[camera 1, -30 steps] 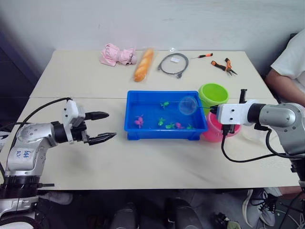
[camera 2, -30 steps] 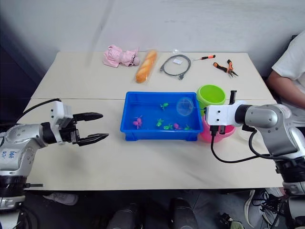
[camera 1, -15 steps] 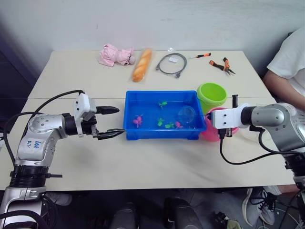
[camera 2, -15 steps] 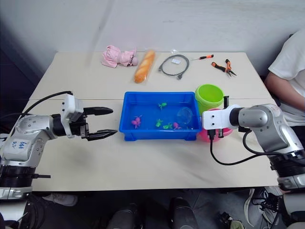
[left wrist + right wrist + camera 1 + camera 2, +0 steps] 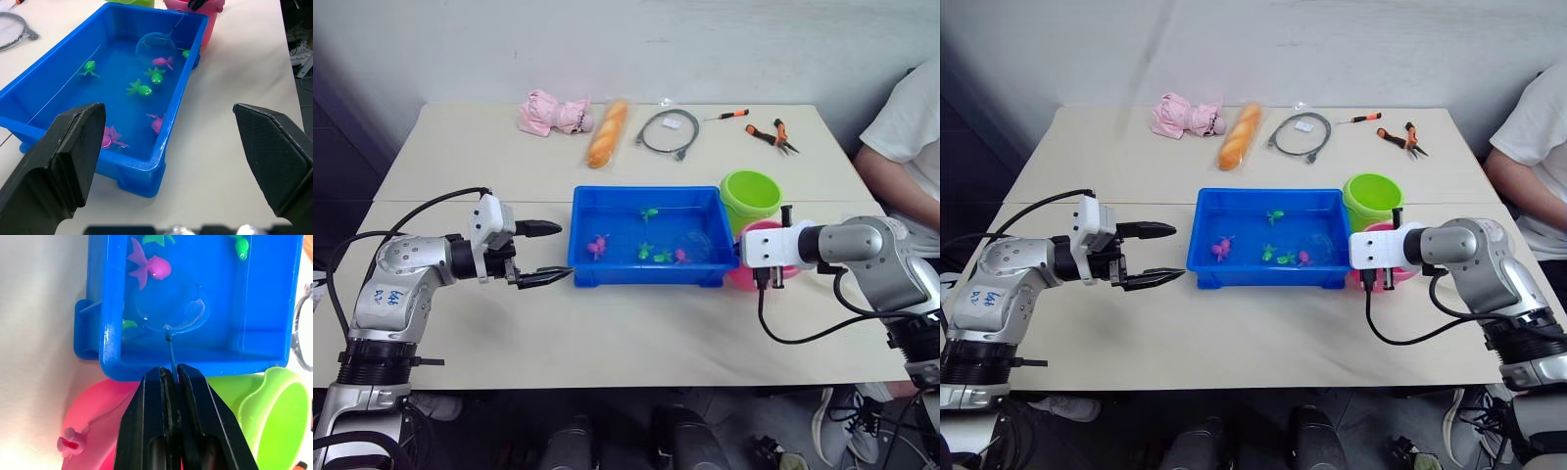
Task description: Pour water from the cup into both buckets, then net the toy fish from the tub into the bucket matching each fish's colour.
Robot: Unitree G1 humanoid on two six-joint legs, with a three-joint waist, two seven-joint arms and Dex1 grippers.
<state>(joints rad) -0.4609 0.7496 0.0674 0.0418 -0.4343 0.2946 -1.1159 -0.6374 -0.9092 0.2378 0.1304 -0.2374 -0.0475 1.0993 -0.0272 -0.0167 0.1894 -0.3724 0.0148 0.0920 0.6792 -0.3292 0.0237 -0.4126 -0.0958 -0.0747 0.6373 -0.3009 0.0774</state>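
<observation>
from the head views, the shallow bright blue plastic tub point(image 5: 648, 239) sits mid-table with the lime green plastic bucket point(image 5: 751, 198) and the pink plastic bucket point(image 5: 756, 262) at its right end. the right gripper point(image 5: 1383, 260) hangs over the pink bucket, and the left gripper point(image 5: 544, 253) waits just beside the tub's left wall, its two black fingers spread and empty.

in the left wrist view, the small net with the light blue hoop point(image 5: 155, 44) is dipped in the water near the far end, close to a magenta-pink toy fish point(image 5: 162, 61) and a small green toy fish point(image 5: 156, 77).

in the right wrist view, the fingers are pinched on the net's thin handle, the hoop lies flat just beside the magenta fish. to do this well, i judge the hoop should slide under that fish and lift level (a tilted rim would let it slip off), then swing to the pink bucket close by.
</observation>
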